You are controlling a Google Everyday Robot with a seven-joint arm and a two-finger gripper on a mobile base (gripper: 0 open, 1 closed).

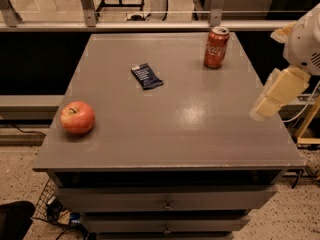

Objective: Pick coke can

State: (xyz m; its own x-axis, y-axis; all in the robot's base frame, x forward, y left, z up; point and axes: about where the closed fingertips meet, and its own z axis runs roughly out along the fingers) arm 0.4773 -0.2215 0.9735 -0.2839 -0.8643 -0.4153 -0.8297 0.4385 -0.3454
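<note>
The coke can (216,47) is red with white script and a silver top. It stands upright at the far right of the grey table (165,134). My gripper (270,100) is cream-coloured and hangs from the white arm (305,39) at the right edge of the view. It points down and to the left over the table's right edge. It is nearer to the camera than the can, to its right, and well apart from it. It holds nothing that I can see.
A red apple (77,117) sits near the table's left front corner. A dark blue snack packet (146,76) lies flat in the middle back, left of the can. A metal railing (150,24) runs behind the table. Drawers (165,202) are below its front edge.
</note>
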